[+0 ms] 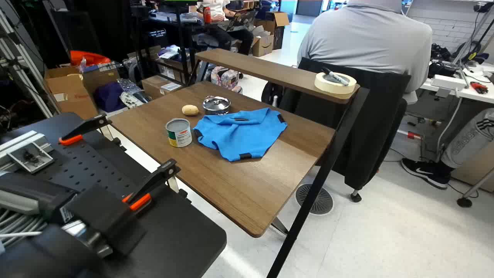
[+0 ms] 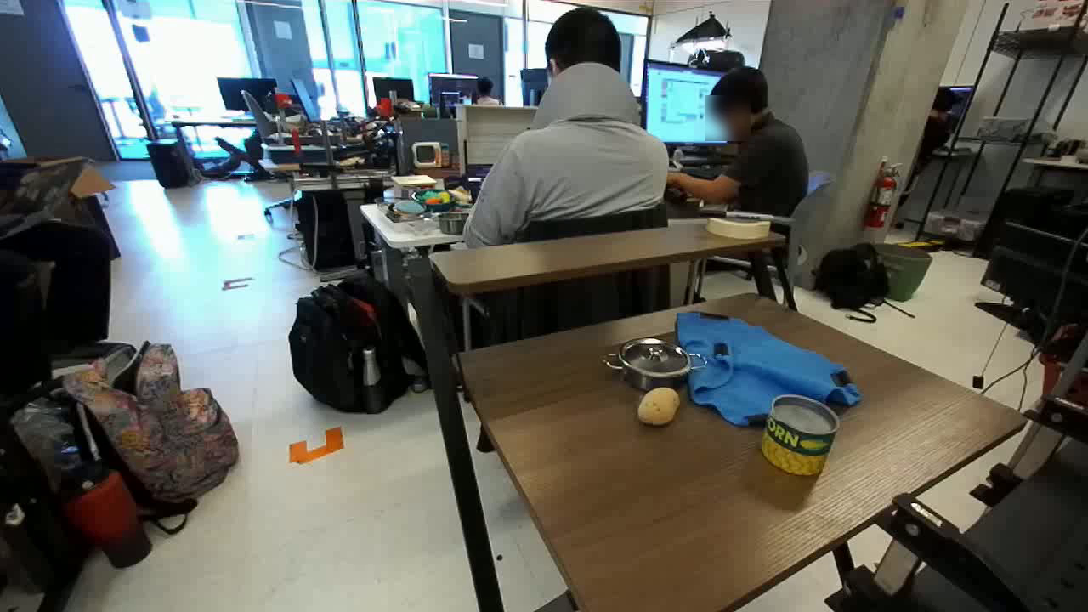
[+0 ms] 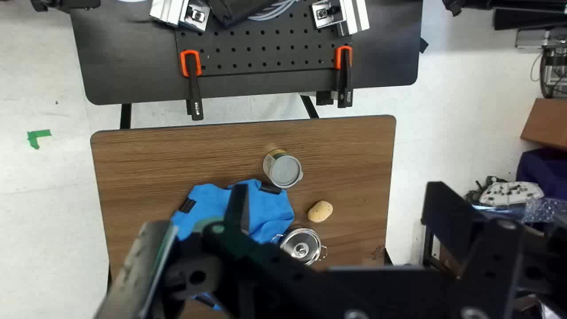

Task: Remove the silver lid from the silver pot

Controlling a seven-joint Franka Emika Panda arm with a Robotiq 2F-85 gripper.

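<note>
"Where's the silver lid [image 2: 653, 363]?"
"On the silver pot [image 2: 643, 380], beside the blue cloth [image 2: 752, 365]; the claw [image 3: 305, 235] hangs spread, holding nothing."
"Danger?"
"An off-centre grip on the knob [image 2: 655, 348] might slip, tipping the pot."

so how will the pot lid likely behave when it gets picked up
Probably stiff, since the lid looks like metal. Its shiny, smooth surface suggests it may be slippery. With the raised knob in the middle, it would likely hang fairly level if lifted there.
</note>
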